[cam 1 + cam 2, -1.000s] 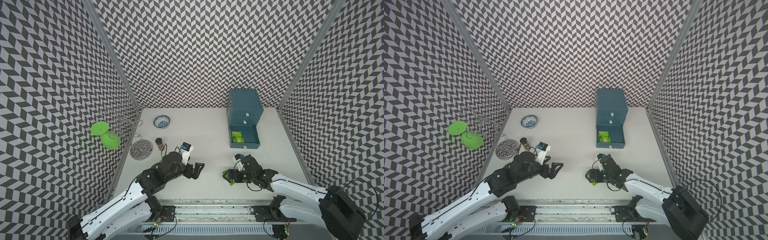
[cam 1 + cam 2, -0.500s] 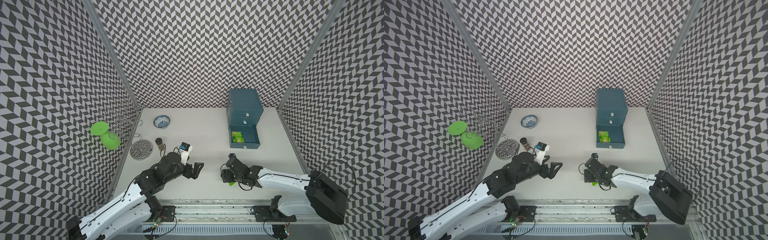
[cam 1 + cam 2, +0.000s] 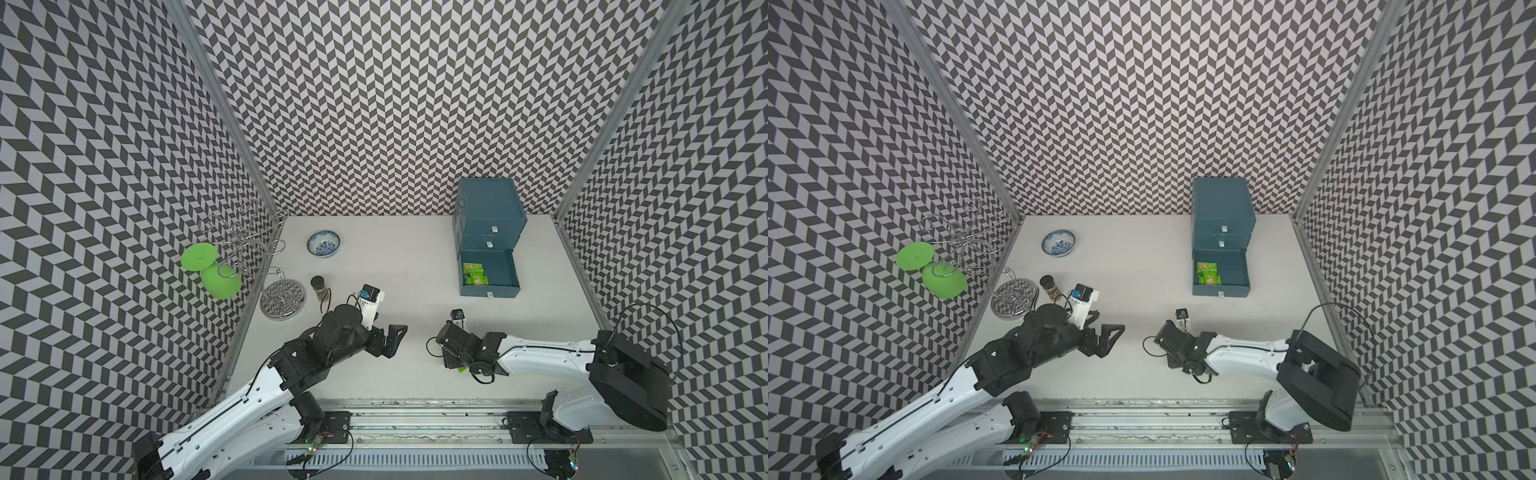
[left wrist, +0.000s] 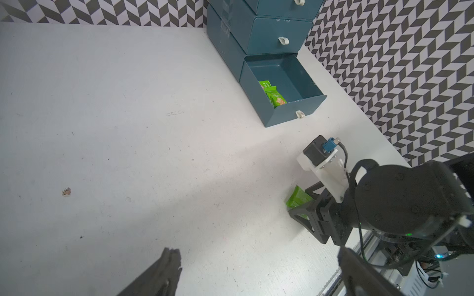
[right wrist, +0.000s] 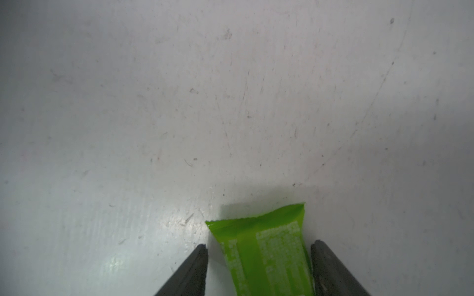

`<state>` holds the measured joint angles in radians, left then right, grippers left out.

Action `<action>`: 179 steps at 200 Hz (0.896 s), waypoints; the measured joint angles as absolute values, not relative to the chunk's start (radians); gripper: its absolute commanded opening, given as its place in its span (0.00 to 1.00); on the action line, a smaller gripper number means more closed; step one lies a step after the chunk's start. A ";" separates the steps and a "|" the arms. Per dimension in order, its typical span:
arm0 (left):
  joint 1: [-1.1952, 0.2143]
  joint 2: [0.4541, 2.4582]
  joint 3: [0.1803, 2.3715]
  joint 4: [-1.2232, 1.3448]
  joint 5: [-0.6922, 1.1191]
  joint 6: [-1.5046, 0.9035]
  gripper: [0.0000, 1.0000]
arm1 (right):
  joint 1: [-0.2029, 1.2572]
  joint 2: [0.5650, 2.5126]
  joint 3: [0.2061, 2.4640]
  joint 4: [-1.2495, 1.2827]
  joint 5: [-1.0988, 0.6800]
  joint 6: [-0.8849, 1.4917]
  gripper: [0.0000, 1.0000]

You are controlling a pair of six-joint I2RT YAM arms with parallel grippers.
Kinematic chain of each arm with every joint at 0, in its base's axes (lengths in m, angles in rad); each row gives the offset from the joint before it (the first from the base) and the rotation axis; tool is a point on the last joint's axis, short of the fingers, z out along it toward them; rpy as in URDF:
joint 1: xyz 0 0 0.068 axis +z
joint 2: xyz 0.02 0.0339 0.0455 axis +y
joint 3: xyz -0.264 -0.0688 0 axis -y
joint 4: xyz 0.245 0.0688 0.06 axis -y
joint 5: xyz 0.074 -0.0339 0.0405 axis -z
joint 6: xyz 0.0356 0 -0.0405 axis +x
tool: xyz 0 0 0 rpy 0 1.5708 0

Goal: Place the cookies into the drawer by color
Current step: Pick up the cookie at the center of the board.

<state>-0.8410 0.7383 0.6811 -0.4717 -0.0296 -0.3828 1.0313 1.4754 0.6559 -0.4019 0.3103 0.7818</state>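
Several green cookies [image 3: 474,274] lie in the open bottom drawer [image 3: 490,291], while one green packet [image 5: 266,256] waits on the table [image 5: 154,102] between the right gripper's [image 5: 259,244] part-open, unclamped jaws; the left gripper [image 3: 395,341] gapes empty.

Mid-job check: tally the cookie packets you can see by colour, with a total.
Green packets in open drawer: 3, overlapping
Green packet on table, between right gripper fingers: 1
Black or yellow: 0 in view
Total: 4
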 measured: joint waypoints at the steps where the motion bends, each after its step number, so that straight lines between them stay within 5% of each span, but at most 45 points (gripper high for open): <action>1: -0.841 0.738 0.681 -0.471 -0.029 -0.383 1.00 | 1.032 1.476 0.656 -0.403 0.312 0.783 0.58; 70: -0.841 0.738 0.681 -0.472 -0.031 -0.383 0.99 | 1.052 1.489 0.664 -0.419 0.342 0.807 0.45; 179: -0.841 0.738 0.681 -0.472 -0.032 -0.383 1.00 | 1.057 1.440 0.691 -0.535 0.319 0.816 0.42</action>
<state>-0.8410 0.7376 0.6807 -0.4717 -0.0322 -0.3828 1.0573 1.4403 0.6914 -0.5346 0.3187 0.8158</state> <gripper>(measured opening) 0.994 0.427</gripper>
